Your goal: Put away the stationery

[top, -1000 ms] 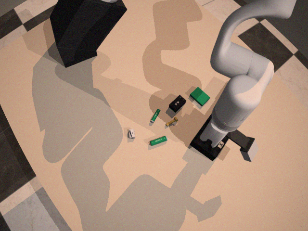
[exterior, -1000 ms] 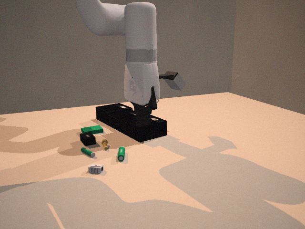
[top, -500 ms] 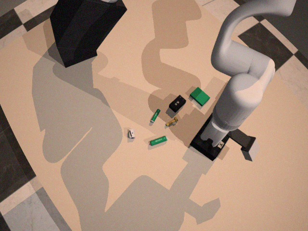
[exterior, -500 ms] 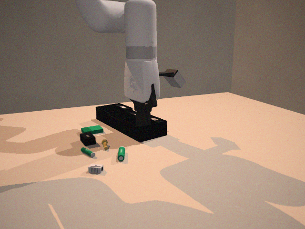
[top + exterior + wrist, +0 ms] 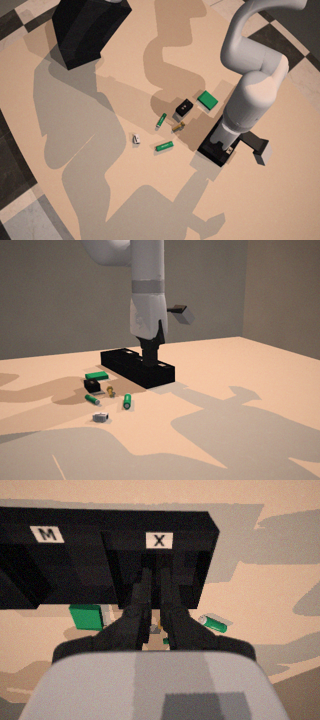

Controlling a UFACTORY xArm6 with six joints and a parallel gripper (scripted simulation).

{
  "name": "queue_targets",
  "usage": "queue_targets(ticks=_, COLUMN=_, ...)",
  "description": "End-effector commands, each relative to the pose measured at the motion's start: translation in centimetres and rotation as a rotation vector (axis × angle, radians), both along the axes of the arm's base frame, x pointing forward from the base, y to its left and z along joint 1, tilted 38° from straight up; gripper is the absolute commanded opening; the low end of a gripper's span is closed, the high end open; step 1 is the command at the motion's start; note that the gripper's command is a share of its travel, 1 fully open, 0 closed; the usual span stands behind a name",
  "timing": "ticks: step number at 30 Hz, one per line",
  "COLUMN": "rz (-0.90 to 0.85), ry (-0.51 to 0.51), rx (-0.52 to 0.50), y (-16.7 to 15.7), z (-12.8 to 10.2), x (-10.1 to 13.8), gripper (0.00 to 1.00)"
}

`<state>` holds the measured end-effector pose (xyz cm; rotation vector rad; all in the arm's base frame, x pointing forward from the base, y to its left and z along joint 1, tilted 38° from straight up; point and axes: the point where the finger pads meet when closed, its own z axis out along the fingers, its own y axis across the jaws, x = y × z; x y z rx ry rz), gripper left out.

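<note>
Grey walls and a checkered floor frame the tan surface (image 5: 232, 364), where a white arm holds its claw (image 5: 149, 361) straight down over a row of joined black bins (image 5: 157, 375), the tips inside or just at the rim of the end compartment marked X (image 5: 159, 540), next to the one marked M (image 5: 47, 534). The claw's fingers are clenched almost together, and nothing can be seen between them, so it appears to carry nothing. No bin marked E is legible in any view; a third label farther along the row cannot be read, which suggests the arm is over the wrong compartment for this job. The likely stationery waits loose on the surface: a green eraser-like block (image 5: 207, 99) near the bin row and a small white sharpener (image 5: 136, 138) well apart from it. Between them lie two green batteries (image 5: 164, 146) (image 5: 161, 119), a brass bolt (image 5: 178, 126) and a black box-shaped item (image 5: 184, 107), which belong on the surface and should stay there. A big dark block (image 5: 85, 28) stands at the far corner. By this reading the sorting has not visibly begun.
</note>
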<state>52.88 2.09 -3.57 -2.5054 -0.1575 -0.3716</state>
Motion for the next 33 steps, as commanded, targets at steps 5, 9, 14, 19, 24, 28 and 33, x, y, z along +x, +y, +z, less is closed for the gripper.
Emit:
queue_targets(ticks=5, rz=-0.001, ry=-0.002, rx=-0.001, y=-1.3, z=1.8, x=-0.4, gripper=0.07)
queue_targets(ticks=9, rz=-0.001, ry=-0.002, rx=-0.001, y=-1.7, z=2.3, x=-0.5, gripper=0.07)
queue_targets(ticks=14, rz=-0.001, ry=-0.002, rx=-0.001, y=-0.4, z=3.1, x=-0.8, gripper=0.07)
queue_targets(ticks=19, rz=-0.001, ry=-0.002, rx=-0.001, y=0.8, z=3.9, x=-1.0, gripper=0.07)
queue_targets(ticks=24, rz=-0.001, ry=-0.002, rx=-0.001, y=2.8, z=5.3, x=-1.4, gripper=0.07)
queue_targets(ticks=28, rz=-0.001, ry=-0.002, rx=0.000, y=4.5, z=6.4, x=-1.7, gripper=0.07)
queue_targets(ticks=33, rz=-0.001, ry=-0.002, rx=0.000, y=5.2, z=7.0, x=-1.8, gripper=0.07)
